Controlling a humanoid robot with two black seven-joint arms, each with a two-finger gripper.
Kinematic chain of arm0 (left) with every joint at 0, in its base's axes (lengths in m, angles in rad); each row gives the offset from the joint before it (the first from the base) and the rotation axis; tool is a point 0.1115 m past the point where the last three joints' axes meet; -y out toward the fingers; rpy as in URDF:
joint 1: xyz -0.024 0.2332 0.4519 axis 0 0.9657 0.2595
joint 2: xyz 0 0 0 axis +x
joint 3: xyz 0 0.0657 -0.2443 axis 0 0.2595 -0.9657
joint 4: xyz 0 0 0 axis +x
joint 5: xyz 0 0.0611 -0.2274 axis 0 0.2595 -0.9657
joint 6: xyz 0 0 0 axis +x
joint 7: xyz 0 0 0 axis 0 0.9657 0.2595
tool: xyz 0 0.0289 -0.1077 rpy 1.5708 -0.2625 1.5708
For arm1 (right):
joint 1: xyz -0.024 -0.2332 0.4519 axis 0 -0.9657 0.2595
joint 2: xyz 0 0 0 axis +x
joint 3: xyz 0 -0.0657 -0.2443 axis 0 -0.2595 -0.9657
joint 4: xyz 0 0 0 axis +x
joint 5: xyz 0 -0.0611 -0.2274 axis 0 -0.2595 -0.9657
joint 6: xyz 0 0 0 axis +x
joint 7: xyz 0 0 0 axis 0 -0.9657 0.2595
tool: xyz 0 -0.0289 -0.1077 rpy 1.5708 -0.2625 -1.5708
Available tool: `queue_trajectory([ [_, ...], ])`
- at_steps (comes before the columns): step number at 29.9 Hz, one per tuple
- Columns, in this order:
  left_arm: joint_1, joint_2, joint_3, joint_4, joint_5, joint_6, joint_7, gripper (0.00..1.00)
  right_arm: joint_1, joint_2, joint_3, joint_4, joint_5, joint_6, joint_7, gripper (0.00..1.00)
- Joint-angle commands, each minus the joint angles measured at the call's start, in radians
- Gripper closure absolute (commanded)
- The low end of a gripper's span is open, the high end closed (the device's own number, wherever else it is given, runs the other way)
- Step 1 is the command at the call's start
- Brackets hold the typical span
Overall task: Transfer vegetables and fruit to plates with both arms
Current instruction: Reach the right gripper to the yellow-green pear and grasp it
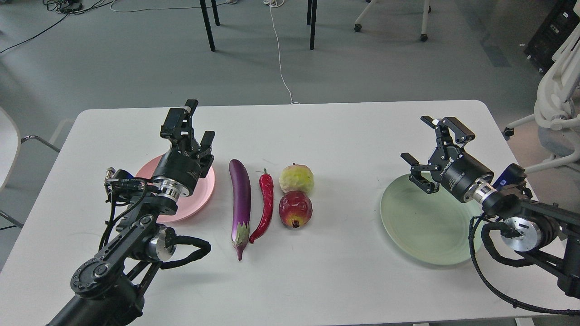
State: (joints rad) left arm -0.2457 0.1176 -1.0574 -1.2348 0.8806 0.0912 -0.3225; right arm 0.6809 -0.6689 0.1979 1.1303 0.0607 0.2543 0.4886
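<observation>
A purple eggplant (240, 203) lies lengthwise at the middle of the white table (317, 131), with a red chili pepper (264, 206) just right of it. Right of the chili sit a pale yellow-green fruit (296, 179) and, touching it on the near side, a red pomegranate-like fruit (295, 209). A pink plate (199, 194) lies at the left, partly hidden by my left arm. My left gripper (198, 122) hovers open above it, holding nothing. A pale green plate (421, 226) lies at the right. My right gripper (428, 140) stands open and empty over its far edge.
Chair and table legs (208, 27) stand on the grey floor beyond the table. A white cable (281, 59) runs across that floor. A white office chair (557, 108) is off the table's right edge. Loose black cables hang from both arms.
</observation>
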Motion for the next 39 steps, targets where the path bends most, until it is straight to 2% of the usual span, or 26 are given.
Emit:
queue_trajectory([
  [1,-0.001,-0.001,0.004,0.000,0.003,0.004,0.000,0.01,-0.001,-0.012,0.000,0.002,0.001,0.005,0.000,0.01],
  [8,-0.012,0.007,0.007,0.000,-0.005,-0.001,0.000,0.01,0.073,-0.020,-0.015,0.011,-0.100,0.011,0.000,0.01],
  [14,-0.014,0.016,0.005,-0.005,0.000,0.001,-0.009,0.01,0.297,-0.043,-0.052,0.057,-0.652,0.014,0.000,0.01],
  [16,-0.014,0.027,0.005,-0.008,-0.002,0.004,-0.035,0.01,0.421,-0.023,-0.165,0.051,-0.825,0.016,0.000,0.01],
  [19,-0.012,0.033,0.005,-0.015,-0.002,0.004,-0.053,0.01,0.676,0.067,-0.462,0.008,-0.953,0.014,0.000,0.01],
  [21,-0.010,0.034,0.004,-0.015,-0.002,0.008,-0.055,0.01,0.826,0.170,-0.671,-0.041,-0.966,0.013,0.000,0.01],
  [24,-0.009,0.030,0.002,-0.017,-0.002,0.008,-0.055,0.01,0.937,0.355,-0.857,-0.128,-0.973,0.003,0.000,0.01],
  [27,-0.006,0.025,-0.001,-0.022,0.000,0.008,-0.059,0.01,0.942,0.513,-0.928,-0.236,-1.009,-0.012,0.000,0.02],
  [31,0.003,0.033,-0.009,-0.041,0.000,0.008,-0.059,0.01,0.913,0.662,-0.992,-0.345,-1.019,-0.027,0.000,0.02],
  [39,0.006,0.034,-0.010,-0.041,-0.002,0.009,-0.059,0.01,0.807,0.669,-1.020,-0.458,-1.018,-0.049,0.000,0.02],
])
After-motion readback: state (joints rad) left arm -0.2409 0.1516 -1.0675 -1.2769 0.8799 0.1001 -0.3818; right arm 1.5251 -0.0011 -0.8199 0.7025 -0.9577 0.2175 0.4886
